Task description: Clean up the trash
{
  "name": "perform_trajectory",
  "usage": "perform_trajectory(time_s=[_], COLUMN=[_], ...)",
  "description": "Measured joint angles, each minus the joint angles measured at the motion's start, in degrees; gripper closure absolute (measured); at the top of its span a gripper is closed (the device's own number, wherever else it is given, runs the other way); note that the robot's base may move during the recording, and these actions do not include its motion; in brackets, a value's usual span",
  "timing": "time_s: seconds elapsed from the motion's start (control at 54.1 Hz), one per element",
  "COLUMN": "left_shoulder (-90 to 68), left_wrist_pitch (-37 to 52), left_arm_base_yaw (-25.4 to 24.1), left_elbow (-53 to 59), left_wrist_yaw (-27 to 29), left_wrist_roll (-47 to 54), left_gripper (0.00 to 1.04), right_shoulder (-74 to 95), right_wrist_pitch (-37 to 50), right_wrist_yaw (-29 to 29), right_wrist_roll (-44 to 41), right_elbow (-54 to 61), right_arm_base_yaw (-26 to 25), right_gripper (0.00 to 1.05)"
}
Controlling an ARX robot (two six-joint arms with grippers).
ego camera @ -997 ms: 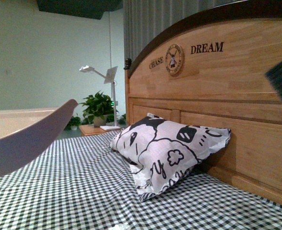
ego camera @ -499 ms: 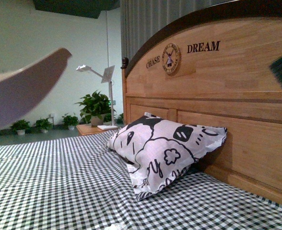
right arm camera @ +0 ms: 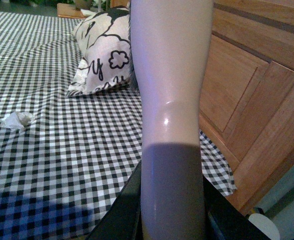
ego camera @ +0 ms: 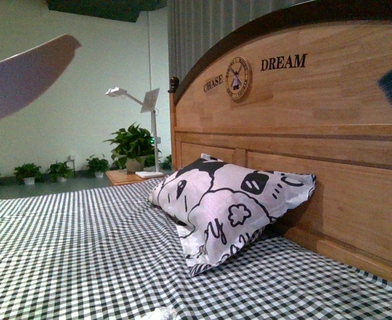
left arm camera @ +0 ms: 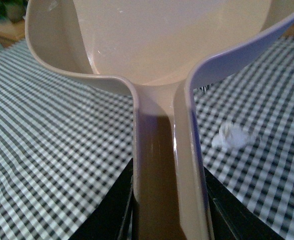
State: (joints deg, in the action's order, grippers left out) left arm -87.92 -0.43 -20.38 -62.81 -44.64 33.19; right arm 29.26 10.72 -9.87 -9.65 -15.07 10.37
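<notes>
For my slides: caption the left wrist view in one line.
Left gripper holds a beige dustpan over the checked bedsheet, where a crumpled tissue wad lies.

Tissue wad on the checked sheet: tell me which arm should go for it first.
Left, probably. The left gripper holds the dustpan, and the tissue wad lies on the sheet close below it. In the right wrist view the wad lies farther off, aside from the brush.

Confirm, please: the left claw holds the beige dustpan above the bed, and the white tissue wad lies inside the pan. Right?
No. The left wrist view shows the tissue wad on the checkered sheet, outside the dustpan that the left claw holds.
</notes>
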Motion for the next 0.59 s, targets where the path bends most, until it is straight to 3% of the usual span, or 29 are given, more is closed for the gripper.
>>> perform_trajectory(time_s=[0.24, 0.351, 0.425, 0.591], left_shoulder=[-6.4, -8.6, -11.0, -14.1], left_wrist_pitch=[-18.9, -27.1, -29.6, -31.7], left_arm_base_yaw=[-4.1, -4.0, -3.9, -3.9], left_elbow=[-3.0, -3.0, -3.0, -5.9], left_wrist_yaw=[0.2, 4.9, 7.1, 9.9], left_wrist_roll=[23.6, 36.3, 42.8, 47.4], left_gripper=[0.77, 0.77, 0.77, 0.77], right_shoulder=[0.0, 0.0, 0.0, 0.0], right_wrist_pitch=[0.0, 0.0, 0.0, 0.0], right_wrist_yaw=[0.0, 0.0, 0.0, 0.0], right_wrist_roll=[0.0, 0.0, 0.0, 0.0], right_elbow=[0.0, 0.0, 0.0, 0.0], right_arm_base_yaw=[0.0, 0.0, 0.0, 0.0], right_gripper=[0.85, 0.85, 0.85, 0.85])
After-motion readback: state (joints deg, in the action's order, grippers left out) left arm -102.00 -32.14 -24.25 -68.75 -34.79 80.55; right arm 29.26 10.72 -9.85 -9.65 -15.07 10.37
